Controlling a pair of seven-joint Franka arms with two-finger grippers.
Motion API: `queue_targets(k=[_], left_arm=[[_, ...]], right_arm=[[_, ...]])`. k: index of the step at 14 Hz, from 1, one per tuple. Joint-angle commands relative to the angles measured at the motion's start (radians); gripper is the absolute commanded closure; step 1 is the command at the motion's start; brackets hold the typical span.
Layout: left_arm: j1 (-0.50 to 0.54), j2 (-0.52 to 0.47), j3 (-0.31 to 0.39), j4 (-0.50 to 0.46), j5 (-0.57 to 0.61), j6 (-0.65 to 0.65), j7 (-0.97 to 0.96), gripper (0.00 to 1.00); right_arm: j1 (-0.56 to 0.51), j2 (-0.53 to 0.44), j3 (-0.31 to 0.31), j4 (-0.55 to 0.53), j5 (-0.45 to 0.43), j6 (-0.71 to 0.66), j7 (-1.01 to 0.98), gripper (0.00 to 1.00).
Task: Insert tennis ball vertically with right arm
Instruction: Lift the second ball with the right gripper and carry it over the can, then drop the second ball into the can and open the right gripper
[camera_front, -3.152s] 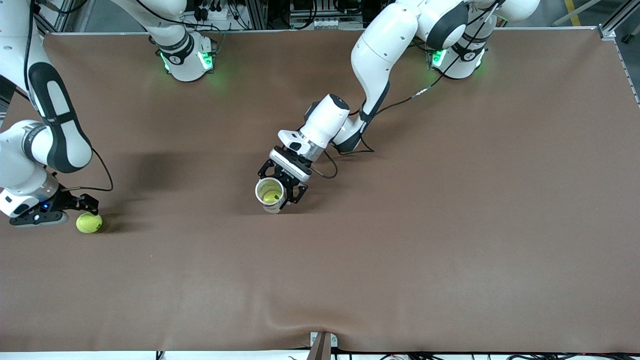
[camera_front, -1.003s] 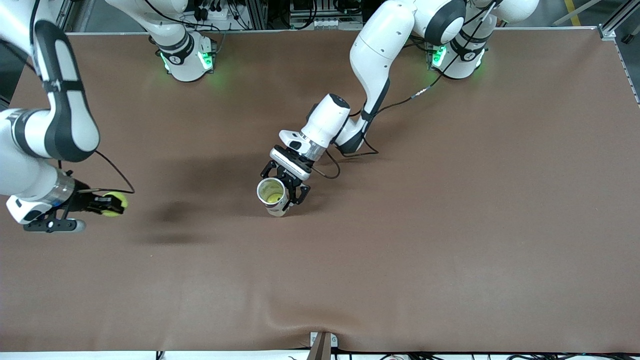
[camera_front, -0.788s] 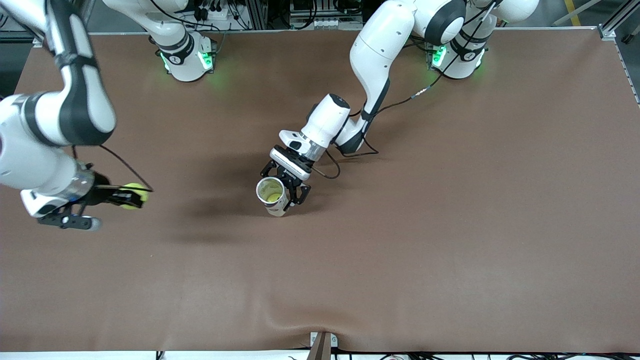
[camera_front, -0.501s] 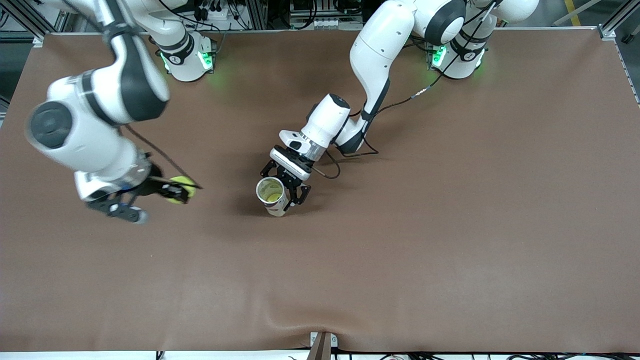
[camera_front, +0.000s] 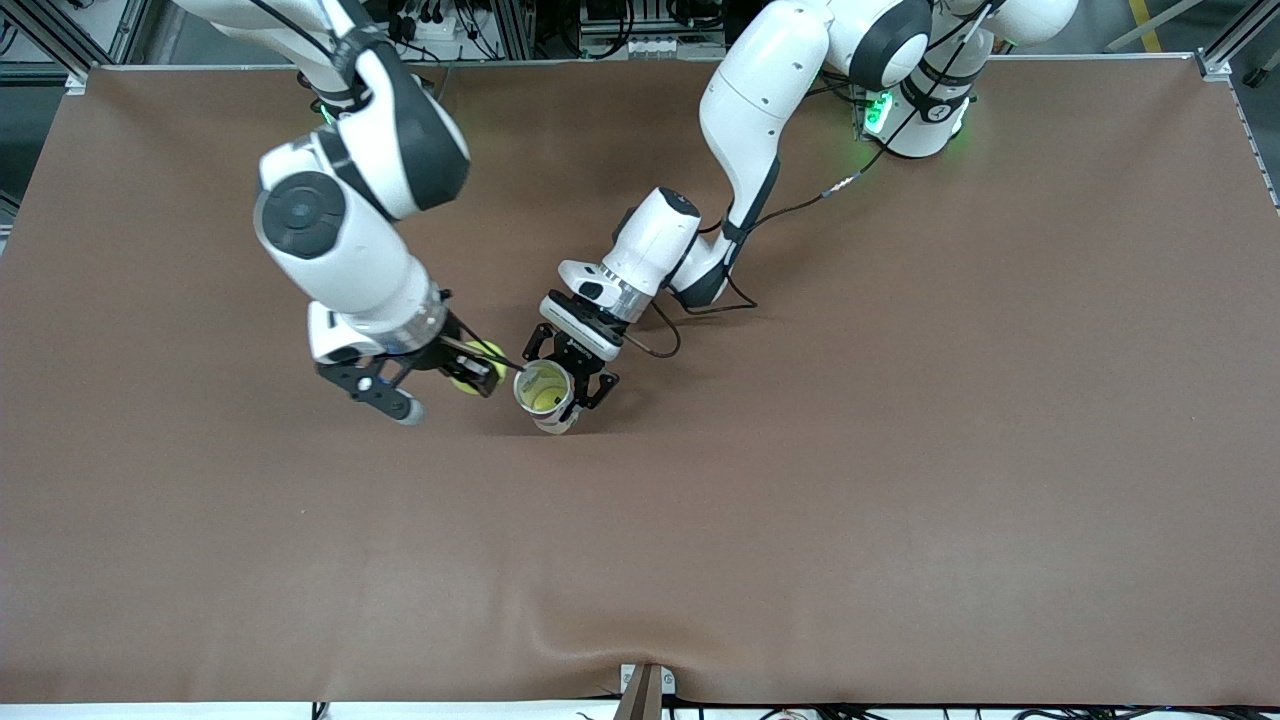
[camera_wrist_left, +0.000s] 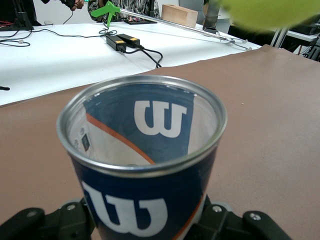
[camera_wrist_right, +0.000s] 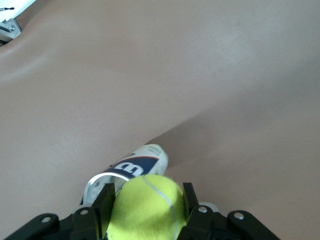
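Tennis ball (camera_front: 470, 366), yellow-green, sits clenched in the jaws of the right gripper (camera_front: 476, 370), up in the air just beside the open rim of the can and over the tabletop (camera_front: 900, 450); the right wrist view shows the ball (camera_wrist_right: 146, 206) pinched between both black fingers (camera_wrist_right: 102, 207). Upright near the tabletop's middle stands the can (camera_front: 545, 392), a blue-and-white Wilson tube with a metal rim and something yellow-green inside. Left gripper (camera_front: 568, 372) has its jaws around the can's upper body; whether they actually press on it cannot be told.
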Motion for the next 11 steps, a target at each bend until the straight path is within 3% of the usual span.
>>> queue_targets(k=[1,5,10,11], left_arm=[[-0.011,-0.017,0.011,-0.019,-0.002,-0.006,-0.001,0.24],[-0.011,-0.017,0.013,-0.019,-0.002,-0.008,-0.001,0.23],[-0.011,-0.017,0.013,-0.02,-0.002,-0.008,-0.001,0.23],[-0.01,-0.017,0.013,-0.02,-0.002,-0.006,-0.001,0.23]], right_arm=[[0.042,0.063,-0.013,0.089,-0.024,-0.013,0.089,1.0],[0.096,0.102,-0.013,0.114,-0.098,-0.013,0.153,1.0],[0.101,0.106,-0.015,0.114,-0.103,-0.013,0.153,1.0],[0.101,0.106,-0.015,0.114,-0.103,-0.013,0.153,0.79]])
